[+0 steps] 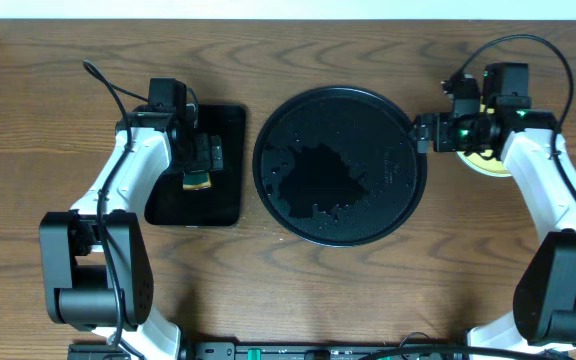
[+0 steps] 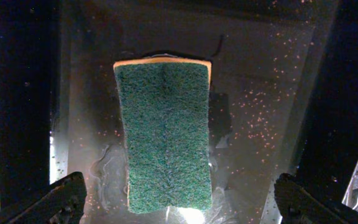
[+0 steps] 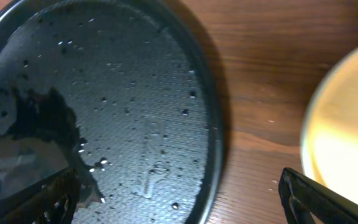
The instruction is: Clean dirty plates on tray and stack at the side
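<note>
Beside the wet, bare tray [image 1: 368, 130] sat a yellow plate [image 1: 488, 163] by the right gripper [image 3: 179, 199], left gripper [image 2: 179, 202] over the parked sponge [image 2: 166, 137], both spread and empty, so the job looked essentially done.

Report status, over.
Left gripper open above sponge. Right gripper open at yellow plate edge. Round tray wet, no plates on it. Nothing blocking.

Left arm [image 1: 133, 178], right arm [image 1: 546, 185]: white shells, black joints, bulky black bases [image 1: 93, 272]. Thin black cables [image 1: 101, 80] loop off each. Green light [image 1: 461, 128] at right wrist. Left pincer [image 2: 179, 190] black.
</note>
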Controlling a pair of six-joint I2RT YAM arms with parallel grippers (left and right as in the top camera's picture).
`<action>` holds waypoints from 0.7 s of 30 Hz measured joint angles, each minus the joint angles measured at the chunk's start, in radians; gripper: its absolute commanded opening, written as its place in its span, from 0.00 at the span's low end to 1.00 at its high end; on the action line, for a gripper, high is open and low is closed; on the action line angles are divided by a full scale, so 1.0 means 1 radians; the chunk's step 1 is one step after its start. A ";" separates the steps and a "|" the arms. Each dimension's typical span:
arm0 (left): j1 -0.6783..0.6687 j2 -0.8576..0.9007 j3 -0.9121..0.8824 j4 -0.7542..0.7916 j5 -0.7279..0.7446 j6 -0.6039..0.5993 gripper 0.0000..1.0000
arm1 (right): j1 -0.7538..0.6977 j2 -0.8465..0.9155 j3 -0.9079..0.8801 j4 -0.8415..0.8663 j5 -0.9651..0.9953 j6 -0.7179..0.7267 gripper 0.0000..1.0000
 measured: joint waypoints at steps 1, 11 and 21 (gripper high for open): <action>0.000 0.000 0.000 0.000 0.000 0.000 0.96 | 0.007 0.000 0.000 0.000 -0.001 -0.002 0.99; 0.000 0.000 0.000 0.000 0.000 0.000 0.96 | 0.031 0.000 0.000 0.000 -0.002 -0.006 0.99; 0.000 0.000 0.000 0.000 0.000 0.000 0.96 | 0.031 0.000 0.000 0.000 -0.002 -0.006 0.99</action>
